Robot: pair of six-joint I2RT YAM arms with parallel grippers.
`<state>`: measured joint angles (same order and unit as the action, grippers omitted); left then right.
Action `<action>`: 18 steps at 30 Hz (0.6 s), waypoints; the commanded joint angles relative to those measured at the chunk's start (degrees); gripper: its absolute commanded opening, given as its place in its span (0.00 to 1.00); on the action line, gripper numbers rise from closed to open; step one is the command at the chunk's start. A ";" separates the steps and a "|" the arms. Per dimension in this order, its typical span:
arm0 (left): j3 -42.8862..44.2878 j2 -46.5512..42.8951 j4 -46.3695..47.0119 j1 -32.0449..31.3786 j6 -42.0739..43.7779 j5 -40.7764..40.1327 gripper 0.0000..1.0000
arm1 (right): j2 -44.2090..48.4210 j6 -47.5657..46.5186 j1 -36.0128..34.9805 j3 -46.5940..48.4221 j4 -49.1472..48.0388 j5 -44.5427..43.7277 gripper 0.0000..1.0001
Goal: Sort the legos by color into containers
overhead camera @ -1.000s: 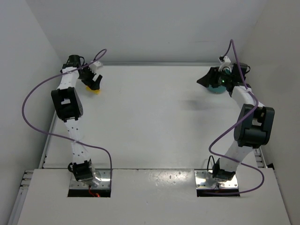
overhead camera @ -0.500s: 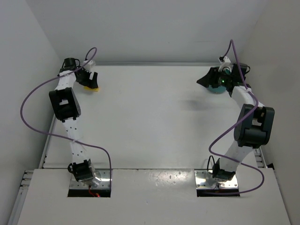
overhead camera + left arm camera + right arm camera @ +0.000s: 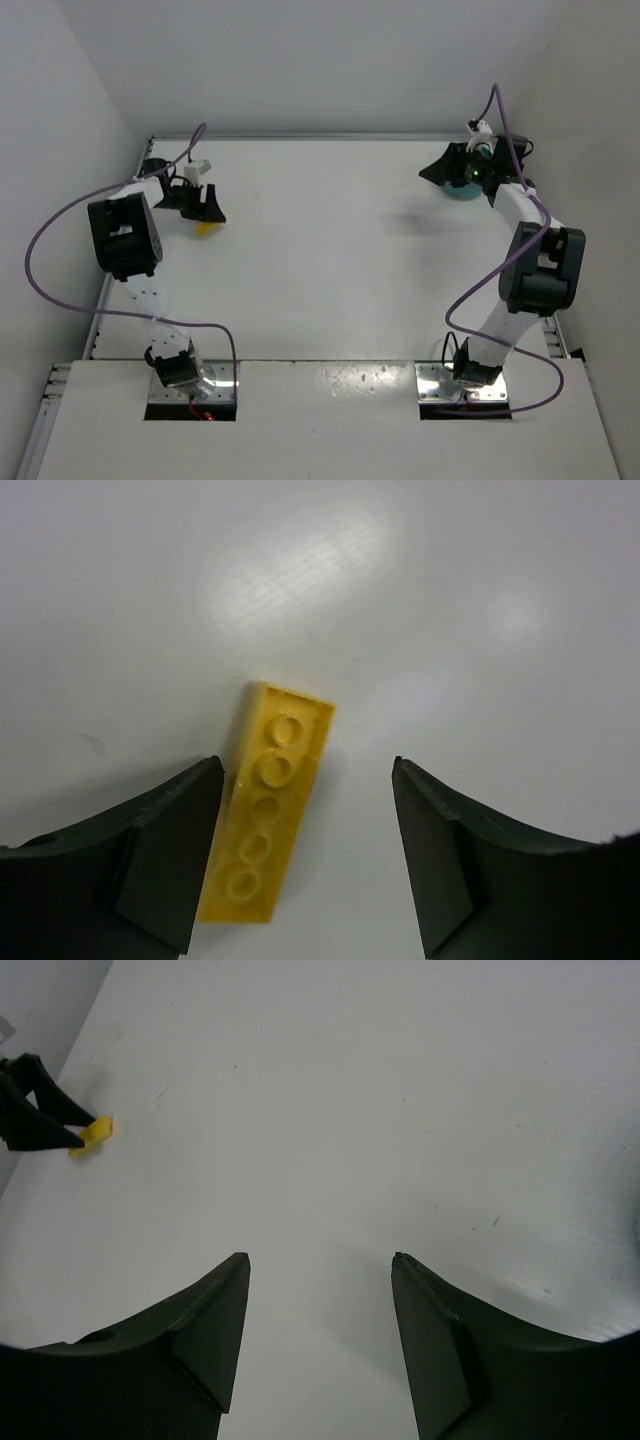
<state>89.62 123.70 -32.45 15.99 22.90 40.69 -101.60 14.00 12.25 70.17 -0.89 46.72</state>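
Note:
A long yellow lego (image 3: 264, 819) lies flat on the white table, hollow underside up, close against the left finger (image 3: 160, 860) of my open left gripper (image 3: 308, 770). It also shows in the top view (image 3: 204, 227) just below the left gripper (image 3: 210, 212), and far off in the right wrist view (image 3: 95, 1132). My right gripper (image 3: 318, 1257) is open and empty, held above the table at the back right (image 3: 432, 172). The teal tub (image 3: 462, 190) sits under the right arm, mostly hidden. No other legos show.
The white side wall (image 3: 90, 120) stands close to the left arm. The back wall (image 3: 330, 70) runs behind the table. Purple cables (image 3: 60, 215) loop off both arms.
My left gripper has swung from the back left corner toward the right and nearer, and the yellow lego has moved with it. The right arm has not moved.

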 commanded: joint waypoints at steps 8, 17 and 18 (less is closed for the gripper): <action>-16.50 -19.63 3.52 -5.97 -6.19 3.64 0.78 | 3.52 1.03 -0.47 -0.12 -2.28 0.92 0.60; -28.08 -33.77 7.29 -12.64 -6.37 -17.64 0.79 | 5.71 1.03 -0.47 -1.27 -2.28 0.92 0.60; -29.75 -34.92 8.09 -12.65 -6.37 -20.44 0.79 | 5.71 1.03 -0.47 -1.27 -2.28 0.92 0.60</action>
<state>64.25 92.77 -26.79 5.15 16.03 28.58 -98.67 14.96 12.21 69.43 -1.26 46.74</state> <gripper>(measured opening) 0.788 0.593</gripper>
